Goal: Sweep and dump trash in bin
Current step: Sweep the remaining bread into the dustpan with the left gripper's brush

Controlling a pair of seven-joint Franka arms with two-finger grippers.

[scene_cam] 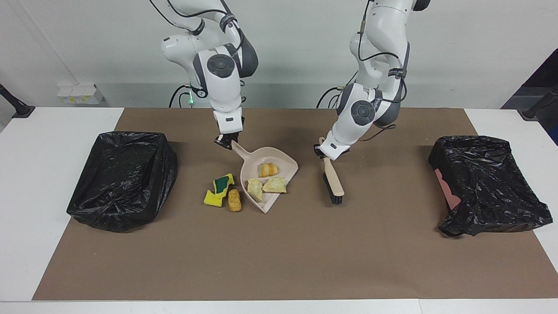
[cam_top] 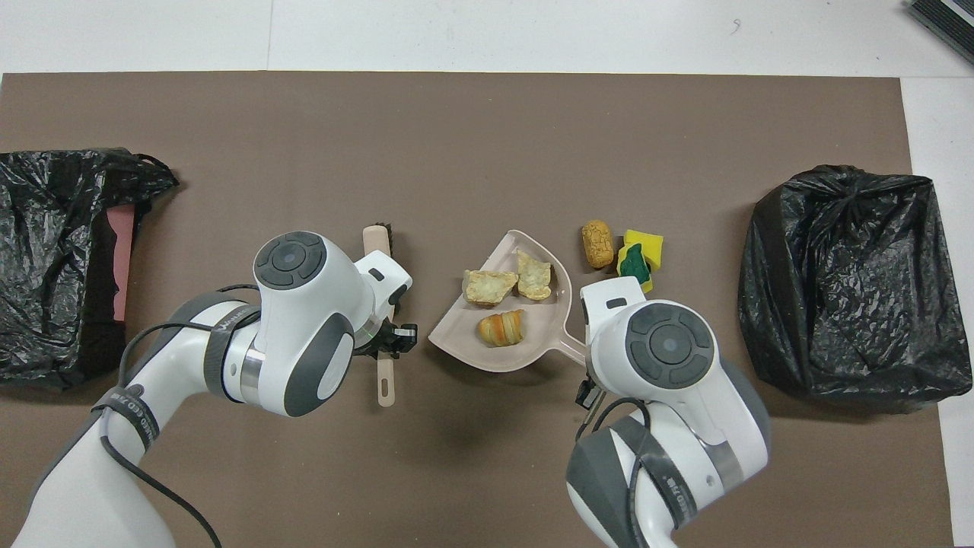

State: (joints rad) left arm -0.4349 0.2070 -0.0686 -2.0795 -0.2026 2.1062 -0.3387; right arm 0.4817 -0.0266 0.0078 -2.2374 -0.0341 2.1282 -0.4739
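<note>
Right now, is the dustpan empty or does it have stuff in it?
It has stuff in it. Three bread pieces lie in the dustpan, while the sponge chunks and brown lump sit beside it on the mat.

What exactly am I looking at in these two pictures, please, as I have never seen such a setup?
Two white robot arms work at a table covered with brown paper. One picture faces them; the other looks down from above their end. The right claw grips the handle of a beige plastic dustpan holding three bread pieces. The left claw grips a beige brush. Beside the dustpan lie yellow sponge chunks and a brown oval lump. A bin lined with black bags stands at each end.
</note>
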